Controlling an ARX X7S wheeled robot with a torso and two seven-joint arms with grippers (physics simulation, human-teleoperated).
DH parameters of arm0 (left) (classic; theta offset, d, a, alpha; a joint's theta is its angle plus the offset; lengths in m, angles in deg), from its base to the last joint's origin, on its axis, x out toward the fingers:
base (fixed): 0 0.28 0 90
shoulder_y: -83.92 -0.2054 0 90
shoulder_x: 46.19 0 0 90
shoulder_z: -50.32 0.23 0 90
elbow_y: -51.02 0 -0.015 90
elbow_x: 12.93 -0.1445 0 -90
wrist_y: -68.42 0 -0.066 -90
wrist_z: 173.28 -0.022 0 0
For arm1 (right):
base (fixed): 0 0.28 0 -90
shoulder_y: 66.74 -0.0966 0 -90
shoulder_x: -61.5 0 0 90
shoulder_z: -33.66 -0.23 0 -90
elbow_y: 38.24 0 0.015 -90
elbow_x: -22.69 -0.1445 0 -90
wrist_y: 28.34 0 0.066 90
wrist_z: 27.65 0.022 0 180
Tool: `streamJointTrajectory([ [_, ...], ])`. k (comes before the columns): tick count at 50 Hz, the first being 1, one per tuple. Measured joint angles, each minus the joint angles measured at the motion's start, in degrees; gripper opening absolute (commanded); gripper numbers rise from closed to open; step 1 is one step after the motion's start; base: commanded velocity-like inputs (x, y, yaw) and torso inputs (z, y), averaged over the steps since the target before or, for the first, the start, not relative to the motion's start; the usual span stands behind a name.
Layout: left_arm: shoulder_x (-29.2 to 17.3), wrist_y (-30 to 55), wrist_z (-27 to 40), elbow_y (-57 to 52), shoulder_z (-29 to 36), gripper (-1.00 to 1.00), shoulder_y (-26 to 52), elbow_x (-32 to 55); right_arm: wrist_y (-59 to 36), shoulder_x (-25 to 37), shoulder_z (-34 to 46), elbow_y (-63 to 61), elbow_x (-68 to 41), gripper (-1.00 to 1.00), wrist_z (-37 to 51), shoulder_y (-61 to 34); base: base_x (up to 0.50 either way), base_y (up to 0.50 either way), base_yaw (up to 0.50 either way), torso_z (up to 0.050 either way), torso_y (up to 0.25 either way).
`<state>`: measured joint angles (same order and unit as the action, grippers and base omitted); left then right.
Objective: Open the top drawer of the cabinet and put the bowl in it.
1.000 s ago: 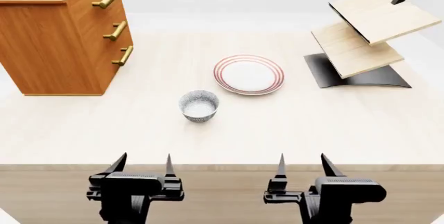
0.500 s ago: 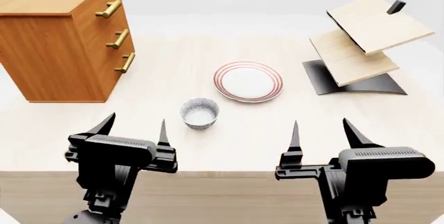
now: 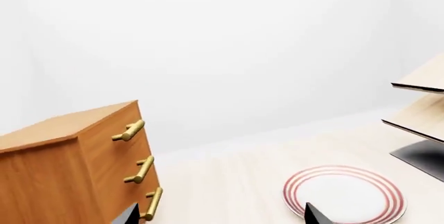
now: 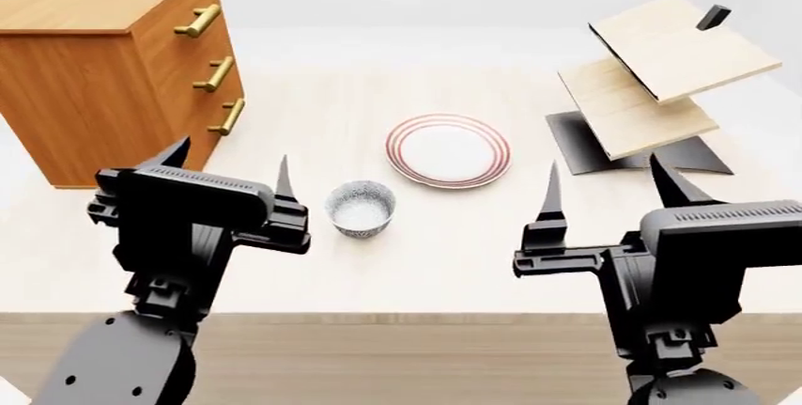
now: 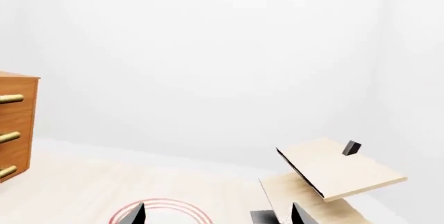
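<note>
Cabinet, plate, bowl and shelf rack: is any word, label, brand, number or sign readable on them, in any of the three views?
None: no view shows any text.
The cabinet has plain wood and brass handles only.
The plate carries red rings, no letters.
The bowl has a blue-grey speckle, no mark.
The shelf rack shows bare boards and a black base.
The left claw and the right claw are plain black, unmarked.

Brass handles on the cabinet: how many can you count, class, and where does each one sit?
3, all on the cabinet front: one on the top drawer, one on the middle drawer, one on the bottom drawer. No others show; its remaining sides are hidden.
</note>
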<state>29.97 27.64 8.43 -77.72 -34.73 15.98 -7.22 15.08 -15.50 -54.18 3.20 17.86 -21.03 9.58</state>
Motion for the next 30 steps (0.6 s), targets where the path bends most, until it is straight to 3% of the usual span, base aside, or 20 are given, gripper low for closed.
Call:
streamJointTrajectory([
  [30,-1.2,23.5,-3.0,-1.9,-0.5,1.0,22.1,3.9,-31.7,2.6,-3.9,-9.3,-6.1,1.0,-3.0,-24.9,0.0,0.0,0.0,0.05,0.0],
])
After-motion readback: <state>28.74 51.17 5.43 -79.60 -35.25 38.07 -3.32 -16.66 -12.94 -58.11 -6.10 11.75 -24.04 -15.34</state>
